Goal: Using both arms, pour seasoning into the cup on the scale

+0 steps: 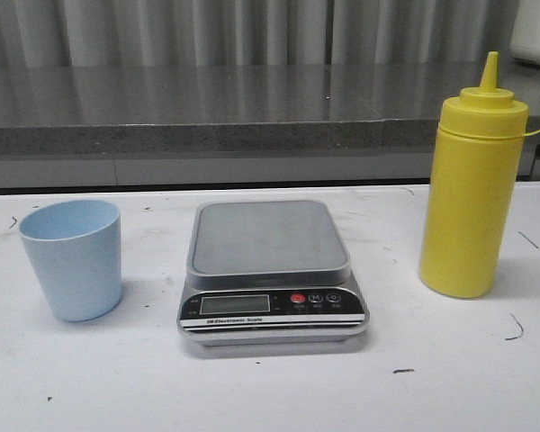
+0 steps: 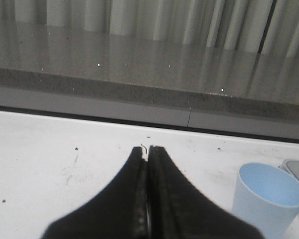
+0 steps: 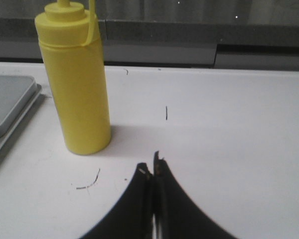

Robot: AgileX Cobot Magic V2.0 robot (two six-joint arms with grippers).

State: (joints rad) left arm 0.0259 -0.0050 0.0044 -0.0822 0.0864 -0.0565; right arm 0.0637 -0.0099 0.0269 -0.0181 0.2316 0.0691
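The pale blue cup point(image 1: 74, 259) stands upright on the white table, left of the scale point(image 1: 270, 270), whose silver platform holds nothing. The yellow seasoning bottle point(image 1: 472, 184) stands upright to the right of the scale. Neither arm shows in the front view. In the left wrist view my left gripper point(image 2: 147, 148) is shut and empty over bare table, with the cup point(image 2: 266, 199) off to one side. In the right wrist view my right gripper point(image 3: 152, 162) is shut and empty, a short way from the bottle point(image 3: 77, 82), with the scale's edge point(image 3: 10, 107) beyond it.
A grey stone ledge point(image 1: 252, 112) runs along the back of the table below a curtain. The white table top point(image 1: 270, 387) has small dark scuff marks. A white object point(image 1: 535, 31) stands on the ledge at far right.
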